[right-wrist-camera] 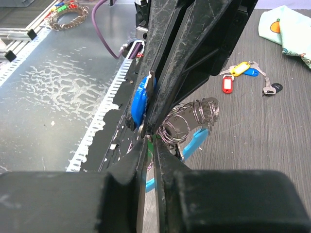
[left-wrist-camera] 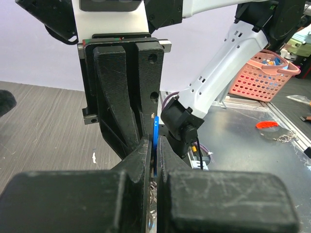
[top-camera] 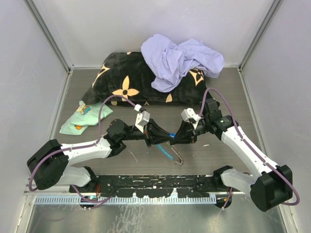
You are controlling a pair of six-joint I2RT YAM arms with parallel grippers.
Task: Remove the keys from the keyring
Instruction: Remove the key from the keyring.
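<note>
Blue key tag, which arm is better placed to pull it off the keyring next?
Left, probably. The left gripper is shut on the blue tag, while the right gripper sits tip to tip with it beside the keyring, better suited to brace it.

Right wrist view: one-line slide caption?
Left end effector and right end effector meet at a blue plastic-tagged metal key, silver chain keyring beside.
</note>
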